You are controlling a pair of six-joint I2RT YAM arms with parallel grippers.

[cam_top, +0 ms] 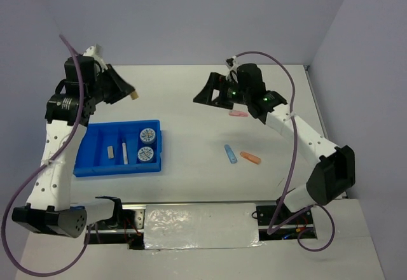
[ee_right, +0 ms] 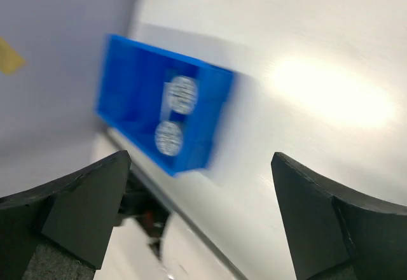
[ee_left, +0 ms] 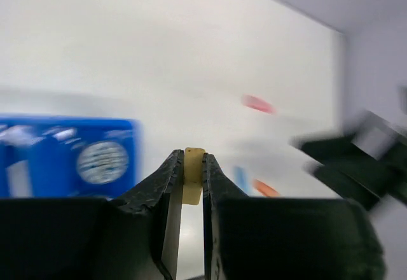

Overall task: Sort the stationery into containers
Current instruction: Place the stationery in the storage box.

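A small tan block [ee_left: 194,179] is pinched between the two black fingers of the left hand [cam_top: 130,93], which are drawn narrow on its sides, with the top of the block poking out past the fingertips. In the overhead view the block sits beyond the far edge of the bright blue rectangular plastic tray [cam_top: 87,167], apart from it and near its far right corner.

The tray lies on the left half of the white counter [cam_top: 191,178], its long narrow compartments running away from the arm bases. Two round blue-and-white tape rolls [cam_top: 147,133] lie flat in the rightmost compartment, one behind the other. In the compartment next to them lies a slim white piece [cam_top: 125,153], which may be a pen, though the view is too coarse to be sure. One compartment further left holds a small pale block [cam_top: 110,151].

Three loose sticks lie on the counter to the right of the tray, well apart from it. A pink stick [cam_top: 238,113] lies furthest back, just beside the right arm. A blue stick [cam_top: 230,154] and an orange stick [cam_top: 250,158] lie nearer the bases, close to each other but not touching.

The right hand [ee_right: 200,162] is spread wide with nothing between its fingers. It is raised over the middle of the counter, facing toward the tray, which shows blurred between its fingertips in the wrist view.
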